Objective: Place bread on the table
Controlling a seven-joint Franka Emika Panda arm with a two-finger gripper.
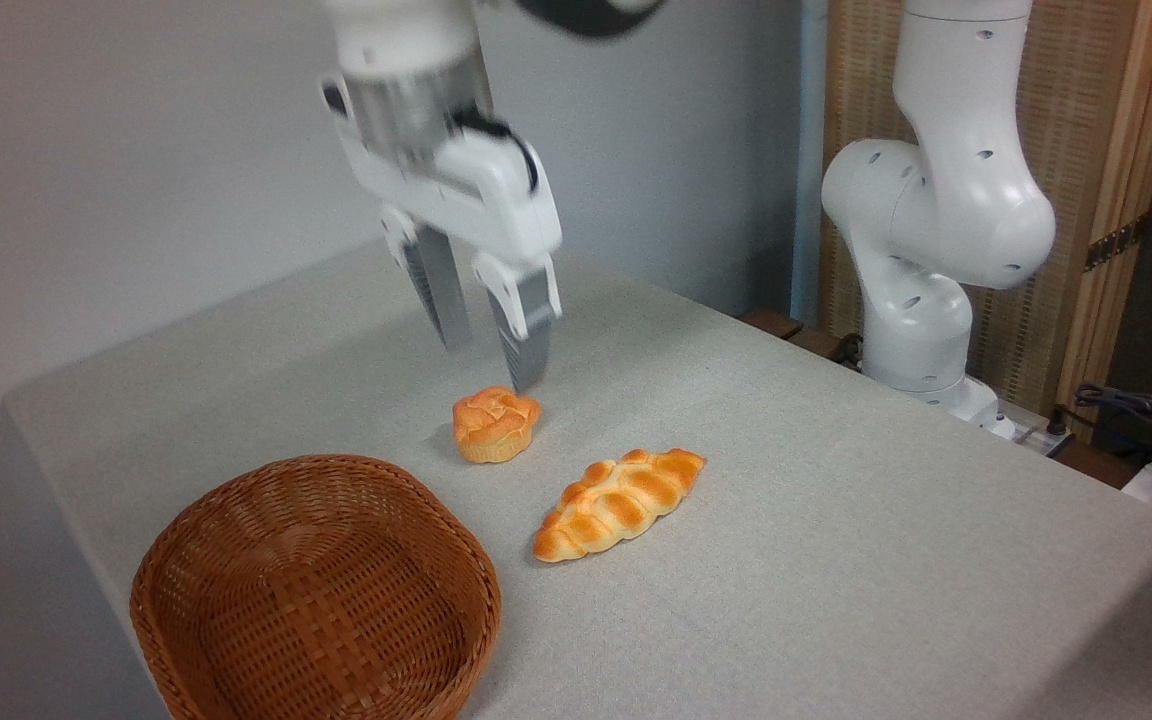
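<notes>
The bread [620, 503] lies flat on the table [836, 560], at four o'clock from the bun [494, 424], while the gripper [488, 345] hangs above, parted and empty.

- Open cloth of the table [836, 560] stretches right of the bread [619, 503], free on that side.
- A small bun [494, 424] sits near the loaf's upper left; a wicker basket [316, 595] crowds its lower left.
- The gripper [494, 358] hangs above the bun, fingers spread.
</notes>
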